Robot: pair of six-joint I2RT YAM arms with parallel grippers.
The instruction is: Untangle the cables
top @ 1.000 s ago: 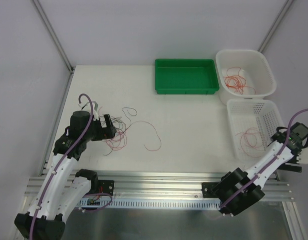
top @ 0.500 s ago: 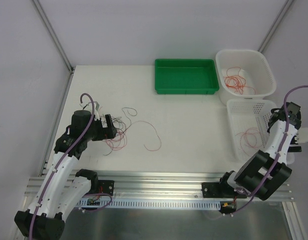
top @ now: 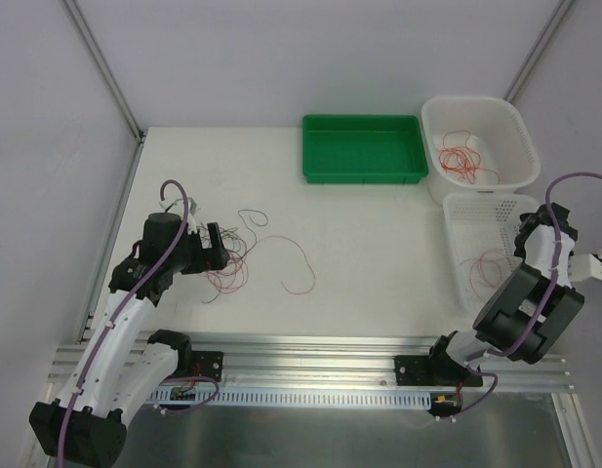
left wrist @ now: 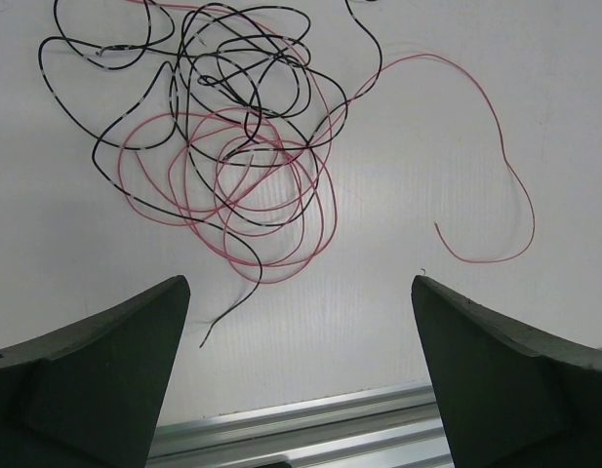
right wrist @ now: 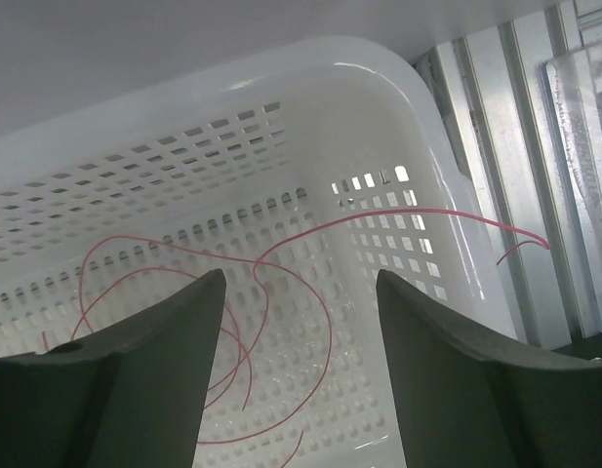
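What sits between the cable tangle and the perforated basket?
One loose red cable, then bare table, as the top view shows.

The left arm point(top: 110, 336) and right arm point(top: 528, 302) are built alike, with smooth white shell links joined by blocky black motor housings and black bases. A thick purple hose point(top: 172, 183) is clipped along the left arm's links and loops free near the wrist. The right arm carries the same kind of hose point(top: 574, 176). The left claw point(left wrist: 299, 283) and right claw point(right wrist: 301, 276) have matte, dark grey-green fingers point(left wrist: 96, 370), wedge-shaped with flat bevelled faces and sharp edges.
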